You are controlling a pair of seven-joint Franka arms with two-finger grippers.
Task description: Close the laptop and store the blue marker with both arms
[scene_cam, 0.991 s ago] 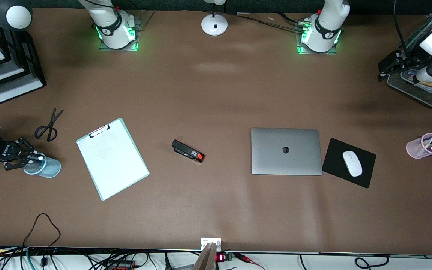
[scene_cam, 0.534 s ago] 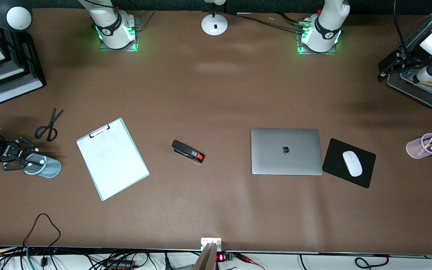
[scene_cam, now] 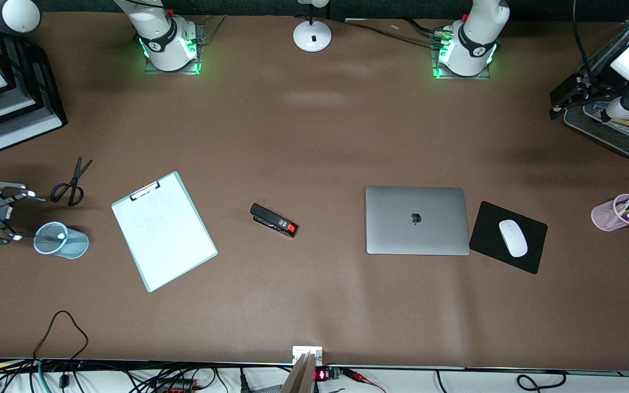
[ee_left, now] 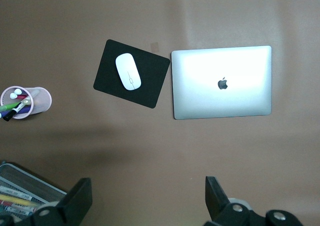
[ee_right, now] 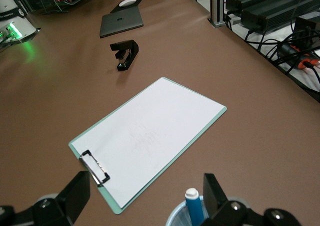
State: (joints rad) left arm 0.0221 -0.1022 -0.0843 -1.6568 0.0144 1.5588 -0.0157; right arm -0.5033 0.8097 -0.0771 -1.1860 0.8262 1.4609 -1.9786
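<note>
The silver laptop (scene_cam: pixel 417 220) (ee_left: pixel 222 81) lies closed on the brown table, apple logo up. In a light blue mesh cup (scene_cam: pixel 62 242) (ee_right: pixel 176 220) at the right arm's end, the blue marker (scene_cam: pixel 61 236) (ee_right: pixel 194 208) stands with its whitish end up. My right gripper (scene_cam: pixel 22 215) (ee_right: pixel 145 193) hangs open just beside the cup and holds nothing. The marker is close by one finger, clear of it. My left gripper (scene_cam: pixel 559 102) (ee_left: pixel 147 198) waits open and empty above the table at the left arm's end.
Between cup and laptop lie a clipboard (scene_cam: pixel 164 231) and a black stapler (scene_cam: pixel 273 220); scissors lie near the cup. Beside the laptop a white mouse (scene_cam: pixel 512 238) rests on a black pad (scene_cam: pixel 533 256). A pink pen cup (scene_cam: pixel 604 215) and mesh tray (scene_cam: pixel 617 141) stand at the left arm's end.
My right gripper has opened, let go of the blue marker in the cup and drawn back from it toward the table's end. The left arm has not moved.
</note>
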